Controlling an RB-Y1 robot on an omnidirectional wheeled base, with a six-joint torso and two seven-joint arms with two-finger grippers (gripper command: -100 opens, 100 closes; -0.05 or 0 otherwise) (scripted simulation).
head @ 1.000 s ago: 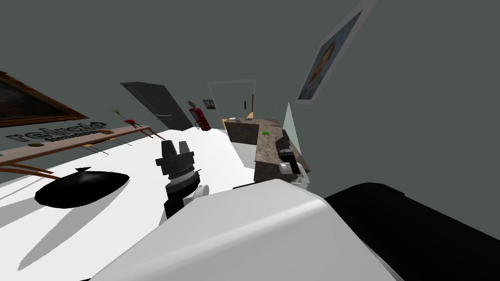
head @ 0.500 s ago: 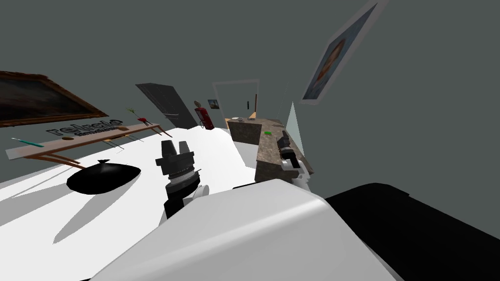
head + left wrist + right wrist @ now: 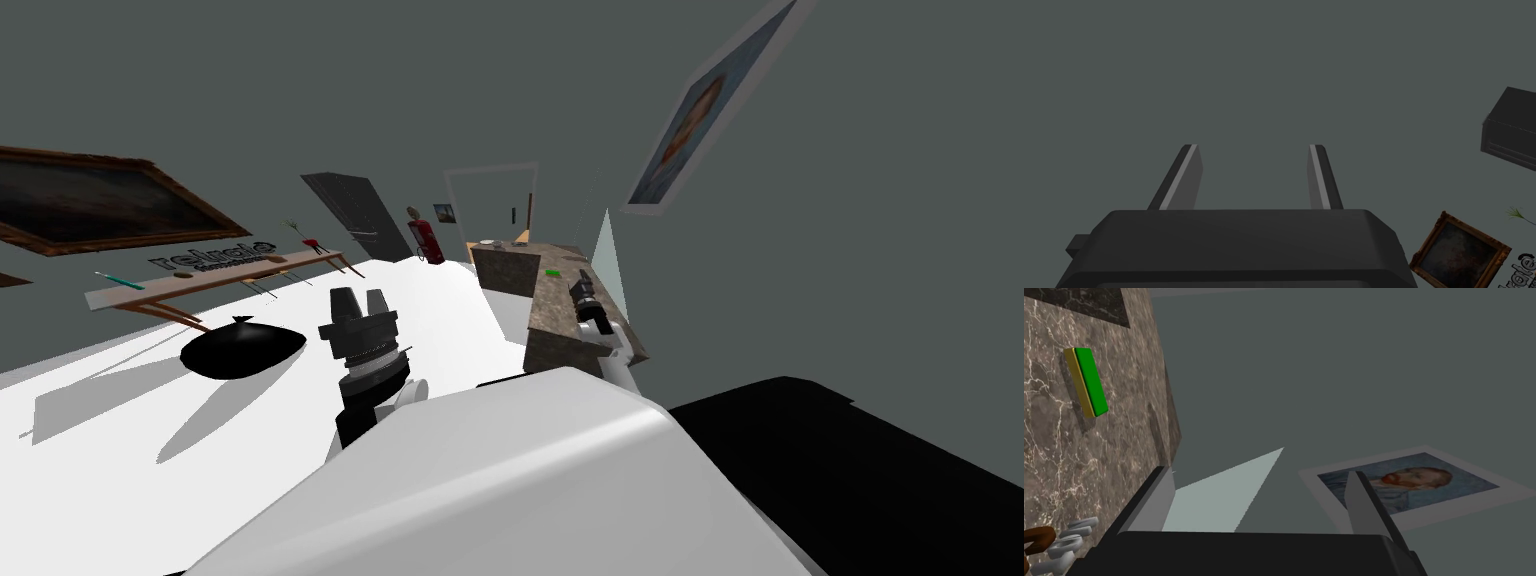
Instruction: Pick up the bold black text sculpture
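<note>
The black text sculpture (image 3: 215, 255) stands on a long wooden table (image 3: 140, 292) against the grey wall, far off to my left. Its edge also peeks into the left wrist view as the text sculpture (image 3: 1524, 272), beside a framed painting (image 3: 1459, 250). My left gripper (image 3: 359, 298) is raised in front of my chest, well short of the table; the left gripper (image 3: 1254, 150) is open and holds nothing. My right gripper (image 3: 580, 290) hangs over a marble counter (image 3: 555, 305); the right gripper (image 3: 1259, 485) is open and holds nothing.
A black bag-like lump (image 3: 243, 347) lies on the white floor between me and the table. A dark fridge (image 3: 355, 215), a red gas pump and a doorway (image 3: 495, 205) stand farther back. A green sponge (image 3: 1086, 383) lies on the counter.
My view has swung: the table with the sculpture and the black lump now lie further right and look smaller. The right gripper has risen slightly over the counter. The left gripper has kept its place.
</note>
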